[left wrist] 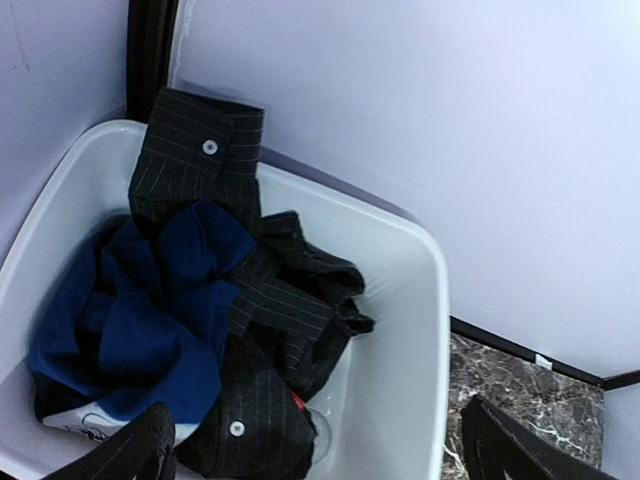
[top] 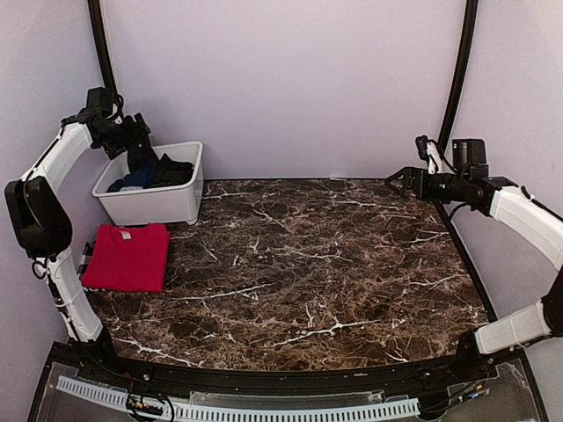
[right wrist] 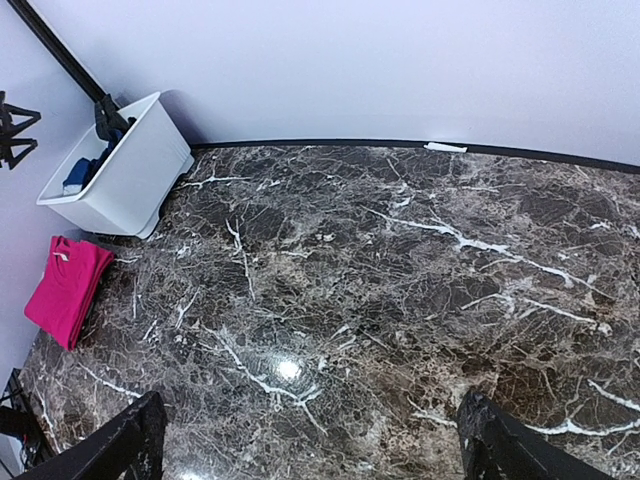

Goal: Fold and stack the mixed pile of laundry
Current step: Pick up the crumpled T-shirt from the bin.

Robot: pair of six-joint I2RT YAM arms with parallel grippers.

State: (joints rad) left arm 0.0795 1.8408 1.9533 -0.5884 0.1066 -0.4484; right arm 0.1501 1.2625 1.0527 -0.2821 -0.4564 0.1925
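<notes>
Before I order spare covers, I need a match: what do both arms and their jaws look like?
Both the left arm and right arm have white rounded link shells, black joint housings and black jaws. Thin black cables loop beside the joints.

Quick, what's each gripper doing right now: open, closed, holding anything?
Left gripper: open, holding nothing, over the clothes in the bin.
Right gripper: open, holding nothing, over the table.

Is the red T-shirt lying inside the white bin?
No, the red T-shirt lies folded on the table, outside the white bin.
</notes>
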